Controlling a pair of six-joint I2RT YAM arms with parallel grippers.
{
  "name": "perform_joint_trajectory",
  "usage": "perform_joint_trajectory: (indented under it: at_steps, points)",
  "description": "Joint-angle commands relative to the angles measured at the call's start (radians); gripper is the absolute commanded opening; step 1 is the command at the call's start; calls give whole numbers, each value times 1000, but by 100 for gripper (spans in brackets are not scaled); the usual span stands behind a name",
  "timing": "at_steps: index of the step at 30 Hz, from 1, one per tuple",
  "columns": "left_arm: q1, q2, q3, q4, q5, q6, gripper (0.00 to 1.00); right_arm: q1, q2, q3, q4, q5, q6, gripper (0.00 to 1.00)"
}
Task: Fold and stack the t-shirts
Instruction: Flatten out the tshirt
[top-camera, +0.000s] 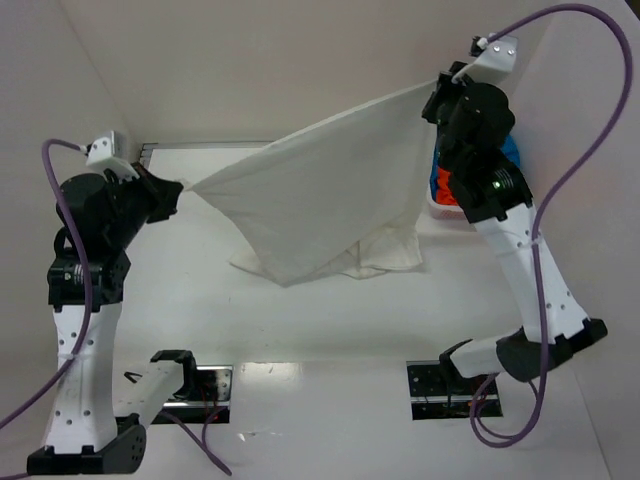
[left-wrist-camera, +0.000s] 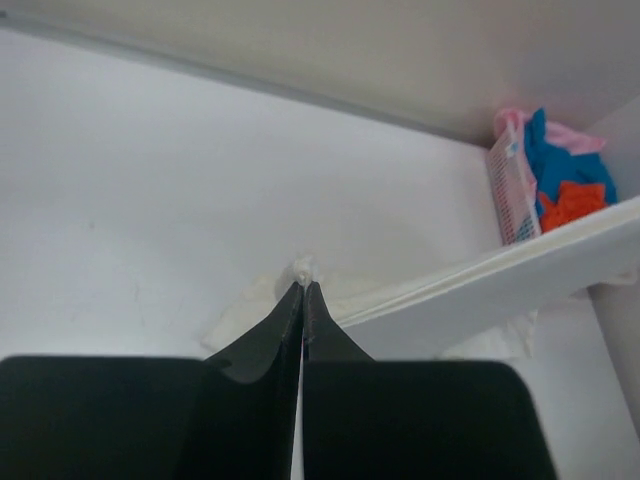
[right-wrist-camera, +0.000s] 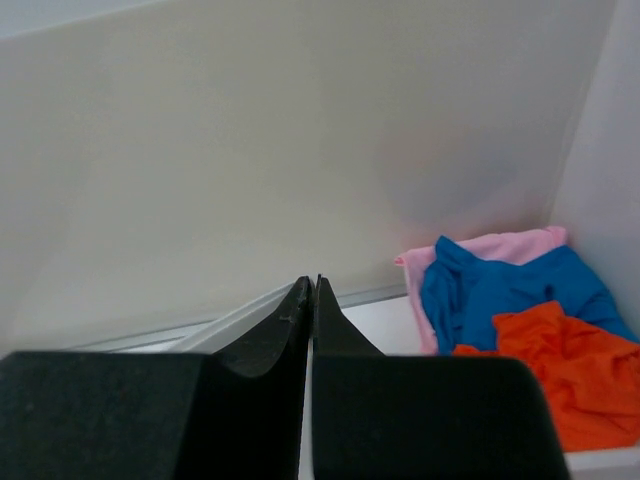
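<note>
T-shirts: none folded or stacked yet. At centre left, our left gripper (top-camera: 183, 190) clamps the off-white t-shirt (top-camera: 310, 190), stretched mid-frame to our right gripper (top-camera: 440, 85), likewise clamped, upper right. The blue shirt (right-wrist-camera: 500, 290), orange shirt (right-wrist-camera: 570, 370) and pink shirt (right-wrist-camera: 500, 245) lie crumpled in the tray (left-wrist-camera: 510, 195).

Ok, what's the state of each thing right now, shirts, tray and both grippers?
off-white t-shirt: held up, stretched between both grippers, lower part on the table.
left gripper: shut on one corner of the off-white t-shirt.
right gripper: shut on its other corner.
blue t-shirt: crumpled in the tray, unfolded.
orange-red t-shirt: crumpled, lying on the blue one.
pink t-shirt: crumpled, under the blue one.
tray: holding those three shirts.
</note>
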Motion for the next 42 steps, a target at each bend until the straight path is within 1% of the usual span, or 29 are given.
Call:
perform_joint_trajectory:
  at_steps: [1,4,5,7,8,11,12,13,14,16,18,20,21,22,24,25,26,28,29,31,32,33,34,35,36,37,38,40,42]
  points:
    - [-12,-63,-66,-105,-76,68,0,-15,109,102,59,-67,42,0]
    - [-72,-108,-103,-171,-61,77,0,-15,203,177,71,-160,60,0]
    - [-90,-126,-117,-171,-44,91,0,-15,228,216,71,-221,71,0]
    - [-136,-151,-127,-171,8,111,0,-15,295,253,71,-283,111,0]
    - [-149,-171,-137,-171,9,131,0,-15,314,280,71,-335,120,0]
    - [-178,-180,-173,-171,9,162,0,36,381,320,108,-372,105,0]
    - [-190,-180,-183,-171,-2,171,0,49,401,334,108,-415,105,0]
    - [-190,-191,-183,-183,-22,171,0,60,422,351,108,-424,105,0]
    - [-190,-191,-193,-184,-75,157,0,79,467,384,93,-425,120,0]
    - [-190,-191,-193,-213,-161,104,0,96,504,394,93,-480,151,0]
    - [-190,-191,-203,-237,-306,52,0,144,553,380,107,-480,175,0]
    - [-190,-180,-203,-279,-384,-4,0,179,597,389,116,-480,175,0]
    - [-190,-180,-203,-289,-437,-17,0,207,651,400,116,-480,200,0]
    - [-190,-180,-203,-302,-465,-65,1,216,678,412,107,-498,211,0]
    - [-190,-206,-203,-314,-508,-109,1,238,734,461,93,-513,241,0]
    - [-190,-215,-203,-344,-568,-142,3,247,787,481,93,-513,241,0]
    - [-190,-234,-194,-361,-609,-225,3,264,814,524,81,-524,250,0]
    - [-190,-260,-193,-421,-725,-335,0,277,891,578,53,-544,260,0]
    - [-190,-296,-193,-421,-743,-399,0,291,921,643,41,-562,260,0]
    - [-190,-332,-203,-391,-754,-427,0,305,981,726,-6,-572,260,0]
    - [-190,-332,-213,-382,-743,-427,0,317,1048,829,-28,-588,269,0]
    - [-190,-332,-213,-381,-743,-436,1,317,1080,881,-48,-616,269,0]
    - [-190,-320,-213,-366,-720,-436,12,327,1108,926,-66,-633,280,0]
    - [-190,-320,-229,-342,-668,-411,71,327,1131,985,-89,-647,289,0]
    - [-190,-320,-238,-328,-651,-410,88,337,1148,995,-90,-659,303,0]
    - [-190,-320,-253,-288,-631,-388,96,337,1148,995,-90,-659,303,0]
    - [-190,-320,-253,-271,-613,-371,100,346,1148,976,-99,-659,289,0]
    - [-190,-309,-243,-233,-613,-325,100,357,1133,951,-108,-650,263,0]
    - [-190,-265,-232,-208,-625,-286,100,377,1099,893,-119,-650,243,0]
